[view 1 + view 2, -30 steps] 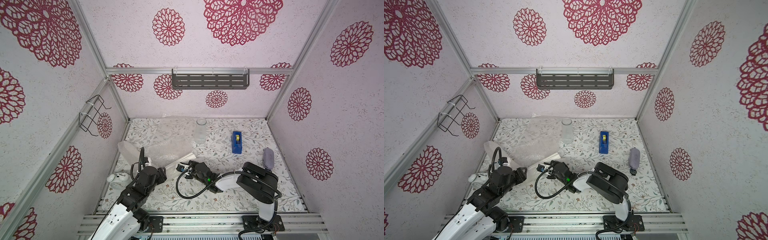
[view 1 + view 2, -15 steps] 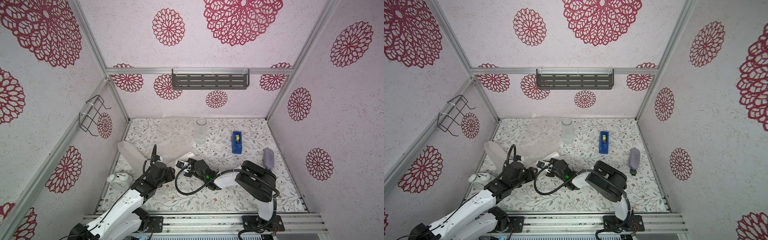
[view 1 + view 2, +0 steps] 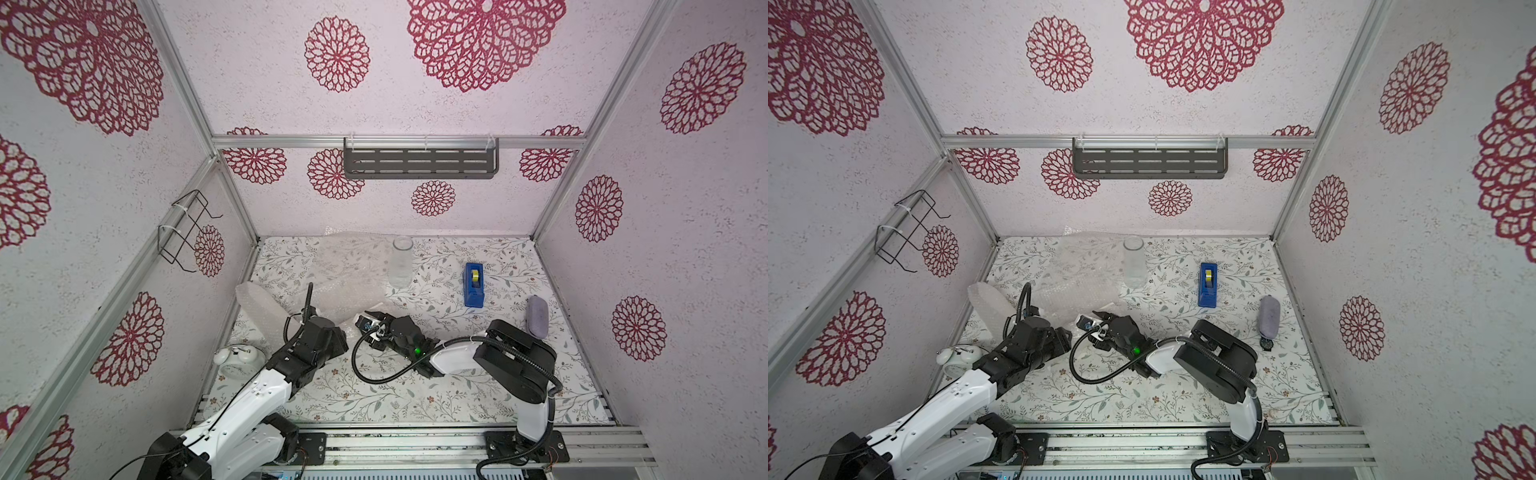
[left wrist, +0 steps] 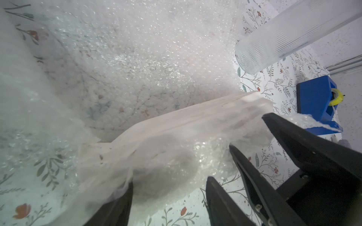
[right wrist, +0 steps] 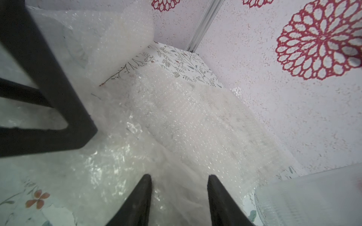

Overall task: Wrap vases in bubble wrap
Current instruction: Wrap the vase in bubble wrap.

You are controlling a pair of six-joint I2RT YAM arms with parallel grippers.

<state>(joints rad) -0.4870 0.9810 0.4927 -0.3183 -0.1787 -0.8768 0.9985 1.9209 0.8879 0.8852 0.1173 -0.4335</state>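
A white ribbed vase (image 4: 195,121) lies on its side on the floral table under crinkly bubble wrap (image 4: 137,68). My left gripper (image 4: 168,195) is open and straddles the wrapped bulge at the vase's near end; wrap drapes over one of its fingers (image 4: 121,203). My right gripper (image 5: 179,187) is open too, its tips over the same wrap, facing the left gripper (image 3: 343,330) in both top views. A clear glass vase (image 3: 401,262) stands upright at the back. The same bundle of bubble wrap (image 3: 259,305) runs on to the left.
A blue tape dispenser (image 3: 473,284) sits right of the clear vase. A grey-purple pouch (image 3: 537,316) and a wristwatch (image 3: 1266,343) lie by the right wall. A white alarm clock (image 3: 239,359) stands at the front left. A dark shelf (image 3: 419,162) hangs on the back wall.
My right gripper has gone from shut to open, letting go of the bubble wrap. The left arm has swung in from the left up to the wrapped white vase.
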